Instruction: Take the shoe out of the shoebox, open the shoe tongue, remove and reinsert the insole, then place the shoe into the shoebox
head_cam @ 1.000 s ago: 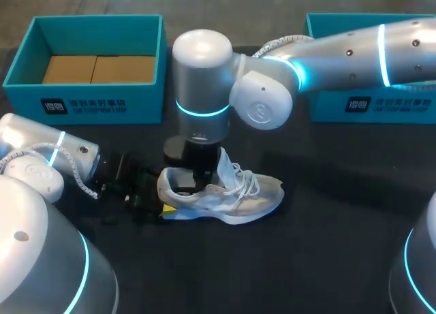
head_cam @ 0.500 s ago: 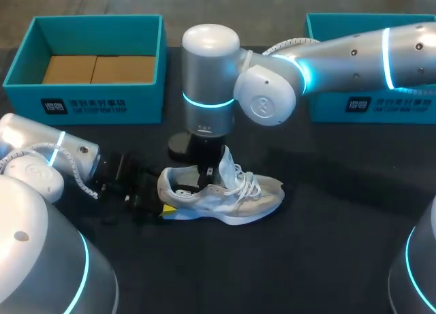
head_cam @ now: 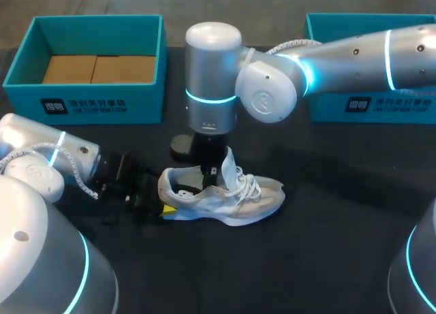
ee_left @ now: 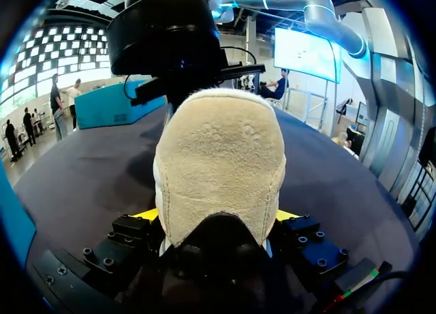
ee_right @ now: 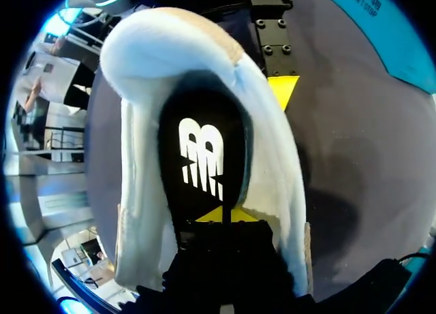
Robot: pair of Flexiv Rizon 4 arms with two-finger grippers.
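**Shoe on the table, held at the heel and entered from above**

Surface: a dark table (head_cam: 327, 259). At its far left stands an open teal shoebox (head_cam: 95, 104) with brown cardboard (head_cam: 99, 69) lying flat in its bottom. A second teal box (head_cam: 368, 106) stands at the far right, partly hidden by the right arm.

The white shoe (head_cam: 231, 198) is outside both boxes. It rests on its sole near the middle of the table, heel to the left and toe to the right. Its tongue (head_cam: 228, 165) stands upright above the loosened laces.

Left gripper (head_cam: 155, 203): low over the table at the shoe's left end. In the left wrist view the tan heel (ee_left: 218, 157) fills the gap between the two yellow tips, which press it from either side. The gripper is clamped on the shoe.

Right gripper (ee_right: 221, 215): pointing straight down from the right arm into the shoe's mouth, just left of the tongue. In the right wrist view its yellow tips are drawn together with only a thin seam between them. They sit at the black insole (ee_right: 201, 157) inside the shoe. The pictures do not show whether any part of the insole is pinched between them.
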